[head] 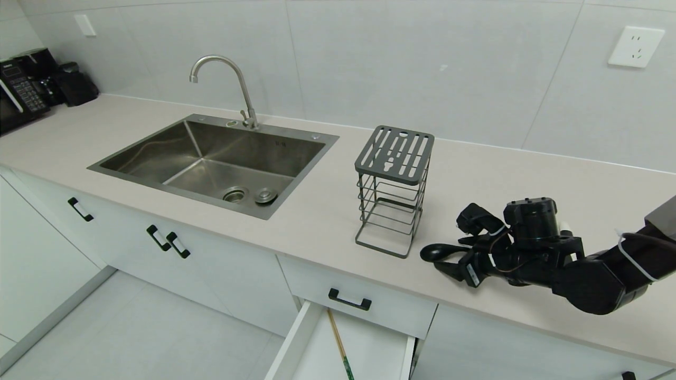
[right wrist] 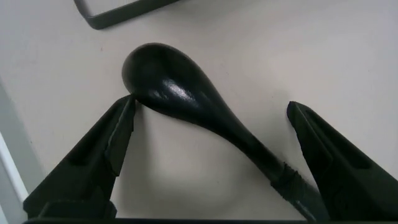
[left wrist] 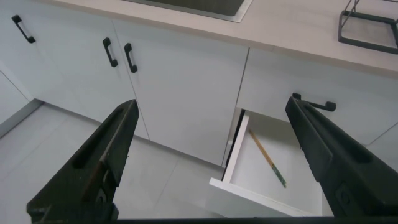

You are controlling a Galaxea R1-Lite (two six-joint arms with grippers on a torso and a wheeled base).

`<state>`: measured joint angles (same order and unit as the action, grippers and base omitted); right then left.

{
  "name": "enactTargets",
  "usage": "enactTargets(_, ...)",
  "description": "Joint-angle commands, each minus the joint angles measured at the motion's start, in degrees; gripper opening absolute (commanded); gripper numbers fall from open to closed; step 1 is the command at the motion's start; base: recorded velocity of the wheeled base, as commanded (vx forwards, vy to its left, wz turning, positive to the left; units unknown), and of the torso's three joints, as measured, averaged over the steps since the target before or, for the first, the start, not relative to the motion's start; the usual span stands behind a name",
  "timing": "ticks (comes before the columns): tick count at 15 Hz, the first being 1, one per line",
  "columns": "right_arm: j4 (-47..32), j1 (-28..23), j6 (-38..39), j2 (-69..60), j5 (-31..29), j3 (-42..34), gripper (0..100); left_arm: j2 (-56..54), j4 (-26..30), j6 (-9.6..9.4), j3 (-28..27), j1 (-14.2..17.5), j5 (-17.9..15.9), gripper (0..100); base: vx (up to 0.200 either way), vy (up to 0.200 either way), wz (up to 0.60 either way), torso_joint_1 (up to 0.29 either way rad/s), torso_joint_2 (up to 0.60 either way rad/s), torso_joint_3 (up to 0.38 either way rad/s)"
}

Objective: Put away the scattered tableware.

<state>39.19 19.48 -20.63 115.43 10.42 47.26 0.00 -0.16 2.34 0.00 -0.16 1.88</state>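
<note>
We found right hand (right wrist: pixel 210 107), fingers apart, straddling spoon (right wrist: pixel 177 87) on desk (right wrist: pixel 348 50) | handle aslant, trailing toward wrist.

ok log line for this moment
right jaws: open, straddling black spoon on counter | left jaws: open, facing open drawer | drawer: one chopstick inside | rack: upright beside spoon

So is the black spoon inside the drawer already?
No, the black spoon lies on the counter beside the wire rack, with the open right gripper around it.

counter (head: pixel 327 211) with rack (head: pixel 393 190), black spoon (head: pixel 436 253)
</note>
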Motion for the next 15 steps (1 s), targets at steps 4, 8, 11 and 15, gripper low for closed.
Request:
enactTargets(4, 0.1, 0.0, 0.0, -0.9, -0.1, -0.9, 0, 0.0, 0.0, 0.03, 0.0, 0.0, 0.1, 100, 0.000, 0.000, 0.00, 0.000, 0.00, 0.000)
enactTargets(8, 1.1, 0.0, -0.1, -6.1, -0.3, -5.9, 0, 0.0, 0.0, 0.03, 0.0, 0.0, 0.0, 100, 0.000, 0.000, 0.00, 0.000, 0.00, 0.000)
enactTargets(11, 1.4, 0.7, -1.2, -10.4, -0.4, -9.5, 0, 0.0, 0.0, 0.03, 0.0, 0.0, 0.1, 100, 0.000, 0.000, 0.00, 0.000, 0.00, 0.000)
enactTargets(15, 1.8, 3.8, -1.1, -13.9, -0.6, -15.0, 0, 0.0, 0.0, 0.03, 0.0, 0.0, 0.0, 100, 0.000, 0.000, 0.00, 0.000, 0.00, 0.000)
